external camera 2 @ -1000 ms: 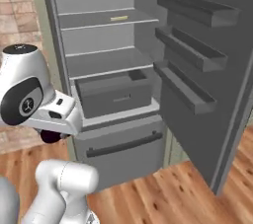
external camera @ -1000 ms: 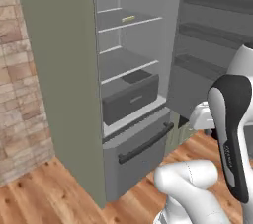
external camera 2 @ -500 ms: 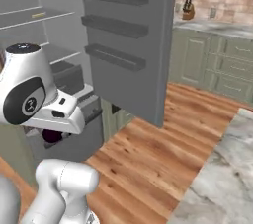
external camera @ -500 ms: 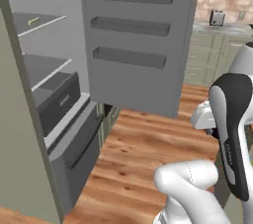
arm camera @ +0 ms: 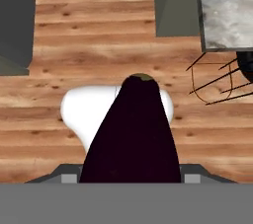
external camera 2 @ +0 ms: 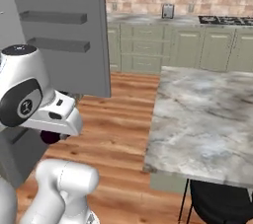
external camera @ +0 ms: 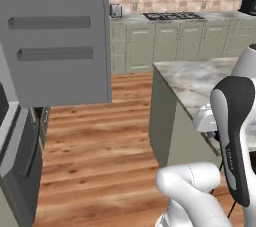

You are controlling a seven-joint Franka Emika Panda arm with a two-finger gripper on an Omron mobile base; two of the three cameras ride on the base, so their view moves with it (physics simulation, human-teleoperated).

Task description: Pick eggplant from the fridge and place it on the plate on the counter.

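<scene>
The gripper (arm camera: 129, 181) is closing on the eggplant (arm camera: 132, 134); its jaws are drawn in as far as the fruit allows. In the hand view the eggplant is filling the centre, dark purple, near black, with a small greenish cap at its far end. It is pointing away from the hand and hanging over the wooden floor (arm camera: 99, 30), clear of any shelf or bench. In the right base view a dark rounded shape (external camera 2: 50, 136) is showing just beneath the white hand, at the left edge of the frame.

The fridge (external camera: 15, 141) is standing at the left of the left base view. Its door (external camera: 55, 36) is hanging open, and three grey door shelves are facing the room. A dark drawer front is showing at the fridge's lower left corner.

The marble island (external camera 2: 207, 119) is lying to the right of the arm, with a dark stool (external camera 2: 217, 203) tucked under its near edge. The bench (external camera: 175, 17) is running along the brick back wall over sage-green cabinets. A cooktop (external camera: 172, 16) is sitting on it around its middle.
</scene>
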